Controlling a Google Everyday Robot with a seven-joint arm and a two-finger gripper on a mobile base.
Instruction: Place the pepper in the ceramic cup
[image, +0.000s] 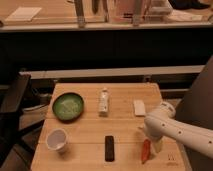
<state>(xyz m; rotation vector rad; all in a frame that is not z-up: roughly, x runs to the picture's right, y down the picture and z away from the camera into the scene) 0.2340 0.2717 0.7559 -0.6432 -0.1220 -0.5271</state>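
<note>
The red-orange pepper (145, 150) lies on the wooden table (85, 132) near its front right corner. The white ceramic cup (57, 140) stands upright at the front left, far from the pepper. My gripper (154, 142) comes in from the right on a white arm (175, 129) and sits right at the pepper's upper end, touching or just above it. The arm hides part of the gripper.
A green bowl (68, 106) sits at the back left. A small white bottle (103, 101) lies in the back middle, and a white block (139, 107) at the back right. A black bar (109, 148) lies at the front middle, between cup and pepper.
</note>
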